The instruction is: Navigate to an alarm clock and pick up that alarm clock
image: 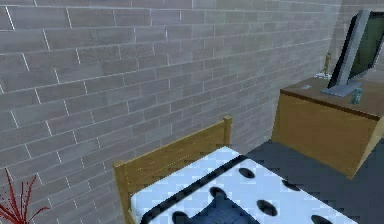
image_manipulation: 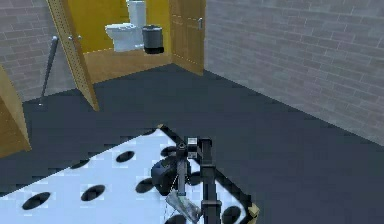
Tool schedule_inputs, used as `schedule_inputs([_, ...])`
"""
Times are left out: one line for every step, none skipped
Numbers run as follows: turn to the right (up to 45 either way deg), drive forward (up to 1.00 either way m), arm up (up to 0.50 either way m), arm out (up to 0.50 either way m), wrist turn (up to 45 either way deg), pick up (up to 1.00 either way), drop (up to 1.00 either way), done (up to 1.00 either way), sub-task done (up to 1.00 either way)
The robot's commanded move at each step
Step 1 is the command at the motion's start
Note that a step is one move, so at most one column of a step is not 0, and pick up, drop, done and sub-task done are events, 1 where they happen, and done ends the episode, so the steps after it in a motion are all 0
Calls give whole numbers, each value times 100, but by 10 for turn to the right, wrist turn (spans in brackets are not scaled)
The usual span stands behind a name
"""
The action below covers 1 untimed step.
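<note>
A small dark object [image: 356, 98] stands on the wooden dresser [image: 320, 125] at the forward view's right, beside the foot of a flat screen [image: 362, 45]. Its shape is too small to name. In the arm side view my arm [image_manipulation: 207, 190] rises from the bottom edge over the bed's spotted cover [image_manipulation: 110, 170]. My gripper [image_manipulation: 165, 178] shows left of the arm's end, against that cover. I cannot tell whether it holds anything.
A bed with a wooden headboard [image: 170, 160] stands against the brick wall [image: 130, 70], with a dark blue thing [image: 215, 212] on it. A red plant [image: 15, 200] is at bottom left. Past dark floor [image_manipulation: 200, 95], a doorway shows a toilet [image_manipulation: 128, 35] and a dark bin [image_manipulation: 152, 40].
</note>
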Motion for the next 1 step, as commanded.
schedule_inputs([0, 0, 0, 0, 450, 0, 0, 0, 0])
